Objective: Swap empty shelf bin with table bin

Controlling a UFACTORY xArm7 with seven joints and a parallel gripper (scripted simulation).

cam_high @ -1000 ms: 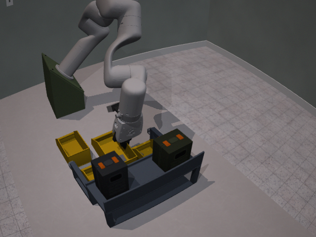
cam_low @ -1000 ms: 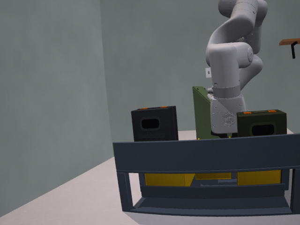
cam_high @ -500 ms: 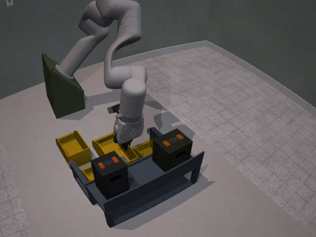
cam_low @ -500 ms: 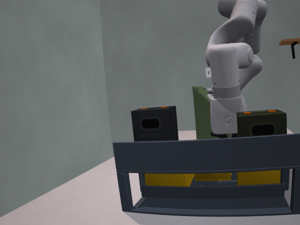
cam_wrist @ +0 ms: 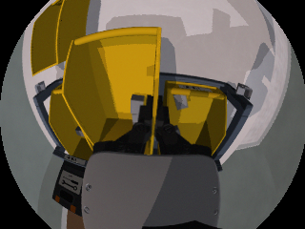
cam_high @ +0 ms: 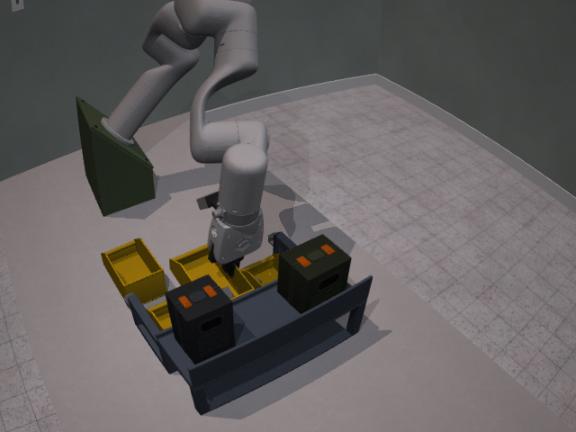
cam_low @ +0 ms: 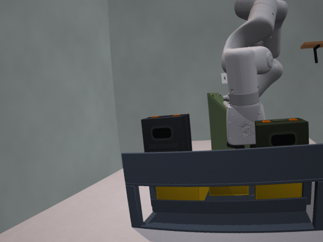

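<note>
Pinching a yellow open-fronted bin [cam_high: 197, 267] [cam_low: 228, 190] [cam_wrist: 126, 62] by its side wall, our gripper [cam_high: 230, 270] [cam_low: 242, 145] [cam_wrist: 153, 104] is closed; we see a wrench-marked pale rectangular label [cam_wrist: 71, 180].

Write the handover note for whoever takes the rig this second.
Gripper: shut on a side wall of the parts bin, a yellow open-fronted bin with a grey block inside.
Where: that bin is at the middle place of the dark blue-grey shelf, between two other yellow bins. Whether it sits level on the shelf floor, I can't tell.
Done: empty yellow bin out, standing on the table.
Left: check or finish seating, let go, lift the arm clear.
</note>
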